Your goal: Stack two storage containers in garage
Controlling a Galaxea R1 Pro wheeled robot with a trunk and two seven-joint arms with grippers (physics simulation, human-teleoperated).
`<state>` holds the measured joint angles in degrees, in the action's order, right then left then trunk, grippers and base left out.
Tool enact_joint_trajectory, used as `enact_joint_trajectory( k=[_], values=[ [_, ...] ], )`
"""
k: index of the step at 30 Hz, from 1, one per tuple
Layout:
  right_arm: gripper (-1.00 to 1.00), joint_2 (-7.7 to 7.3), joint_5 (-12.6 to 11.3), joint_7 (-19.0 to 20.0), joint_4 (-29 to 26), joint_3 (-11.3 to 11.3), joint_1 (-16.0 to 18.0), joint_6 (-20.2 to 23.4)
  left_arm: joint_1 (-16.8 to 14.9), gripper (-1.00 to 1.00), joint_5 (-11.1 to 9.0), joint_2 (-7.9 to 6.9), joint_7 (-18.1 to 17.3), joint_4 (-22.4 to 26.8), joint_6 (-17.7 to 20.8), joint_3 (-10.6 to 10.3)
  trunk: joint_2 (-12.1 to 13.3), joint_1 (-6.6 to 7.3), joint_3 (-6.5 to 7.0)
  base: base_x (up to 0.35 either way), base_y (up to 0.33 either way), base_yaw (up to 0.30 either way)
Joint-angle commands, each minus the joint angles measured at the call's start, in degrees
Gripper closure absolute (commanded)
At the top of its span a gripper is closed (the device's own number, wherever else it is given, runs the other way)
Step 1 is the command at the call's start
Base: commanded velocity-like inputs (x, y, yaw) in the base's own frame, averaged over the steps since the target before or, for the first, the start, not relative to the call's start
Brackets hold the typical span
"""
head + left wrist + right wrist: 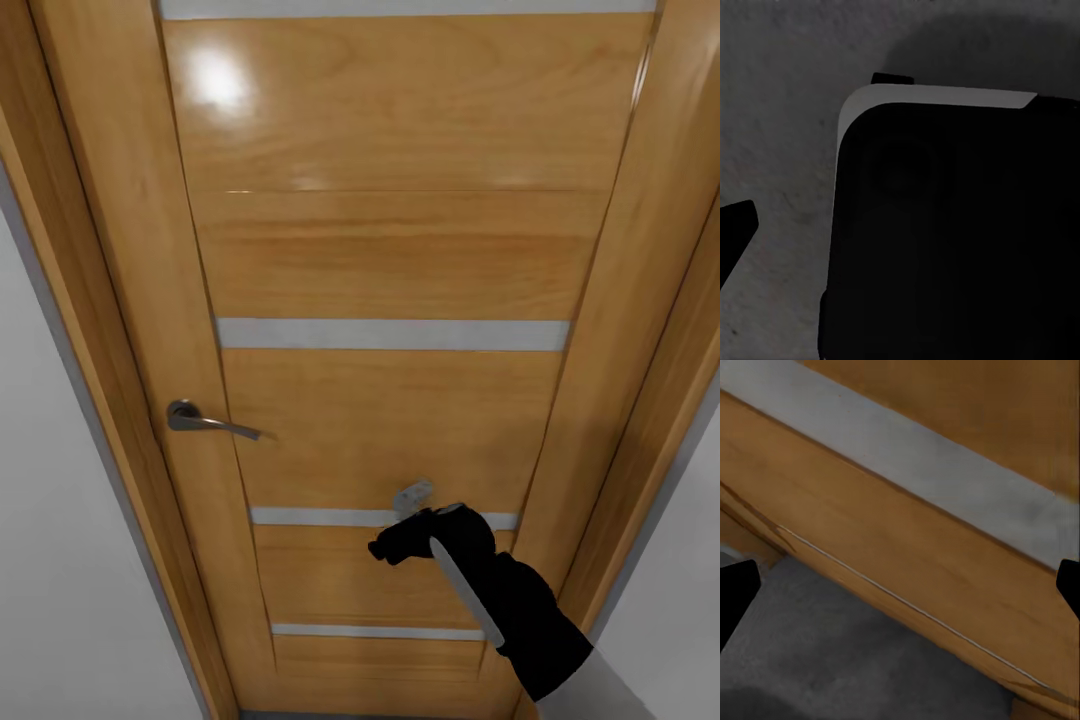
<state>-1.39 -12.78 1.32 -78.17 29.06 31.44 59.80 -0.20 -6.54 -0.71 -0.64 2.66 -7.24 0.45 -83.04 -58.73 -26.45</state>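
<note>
Facing the head camera is a closed door of glossy honey-coloured wood [400, 250] with pale grey horizontal strips [392, 334] set across its panels, standing in a matching wooden frame [90, 300]. A curved brushed-metal lever handle [205, 420] sits on the door's left side, with white wall [60, 560] beyond the frame on either side.

From the lower right of the head view the right arm, black with a pale grey stripe and a white sleeve [510, 600], reaches up toward the door. Its right gripper [412, 512] is close in front of the lower door panel, at the height of one grey strip and well apart from the lever handle. In the right wrist view the two black fingertips [735, 600] stand at opposite edges of the picture, spread wide with nothing between them, so this gripper is released. Past them lie the door's wooden surface [907, 562], one grey strip [907, 472] and dark grey speckled floor [832, 660] at the door's foot.

The left wrist view looks down on the same kind of dark grey floor [780, 135] and a large black rounded body with a pale edge [945, 225], seemingly part of the robot. One black fingertip [736, 225] of the left gripper pokes in at the edge; whether that gripper is released or clenched I cannot tell.

The two orange-red storage containers cannot be placed from these pictures.
</note>
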Motion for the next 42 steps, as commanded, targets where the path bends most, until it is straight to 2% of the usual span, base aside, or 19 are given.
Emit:
enact_joint_trajectory(
  k=[1,4,6,17,22,24,28,30,36,42],
  values=[
    [-1.00,-0.03,2.23,-0.13,-1.58,0.03,0.12,-2.96,-0.01,-1.00,-0.50,0.00,-0.07,-0.01,-0.14,-0.01,-0.04,0.00,-0.04,0.000,0.000,0.000],
    [-1.00,0.18,2.25,-0.49,-4.39,0.26,0.11,-0.53,-0.04,-1.00,-0.50,0.00,-0.07,-0.02,-0.14,-0.01,-0.04,0.00,-0.04,0.000,0.000,0.000],
    [-1.00,1.53,2.45,-2.42,-6.28,0.29,0.11,0.20,-0.01,-1.00,-0.50,0.00,-0.07,-0.02,-0.14,-0.01,-0.04,0.00,-0.04,0.000,0.000,0.000],
    [-1.00,5.62,2.75,-8.92,-6.45,0.51,0.20,0.20,-0.06,-1.00,-0.50,0.00,-0.07,0.04,-0.14,-0.01,-0.04,0.00,-0.04,0.000,0.000,0.000],
    [-1.00,6.34,3.00,-11.33,-6.01,0.55,0.20,0.20,-0.02,-1.00,-0.50,0.00,-0.07,0.07,-0.14,-0.01,-0.04,0.00,-0.04,0.000,0.000,0.000],
    [-1.00,7.07,3.65,-12.19,-5.50,0.56,0.20,0.20,-0.02,-1.00,-0.50,0.00,-0.07,0.07,-0.14,-0.01,-0.04,0.00,-0.04,0.000,0.000,0.000],
    [-1.00,8.64,5.96,-13.25,-2.66,0.56,0.76,0.20,-0.02,-1.00,-0.50,0.00,-0.07,0.07,-0.14,-0.01,-0.04,0.00,-0.04,0.000,0.000,0.000],
    [-1.00,9.08,6.96,-13.46,1.99,0.56,2.96,0.17,-0.03,-1.00,-0.50,0.00,-0.05,0.07,-0.14,-0.01,-0.04,0.00,-0.04,0.000,0.000,0.000],
    [-1.00,9.64,7.32,-13.53,14.18,0.56,7.49,-5.86,-0.02,-1.00,-0.50,0.00,-0.07,0.07,-0.14,-0.01,-0.04,0.00,-0.04,0.000,0.000,0.000],
    [-1.00,10.03,7.53,-13.53,15.92,0.56,8.08,-7.43,-0.01,-1.00,-0.50,0.01,-0.07,0.07,-0.14,-0.01,-0.04,0.00,-0.04,0.000,0.000,0.000]
  ],
)
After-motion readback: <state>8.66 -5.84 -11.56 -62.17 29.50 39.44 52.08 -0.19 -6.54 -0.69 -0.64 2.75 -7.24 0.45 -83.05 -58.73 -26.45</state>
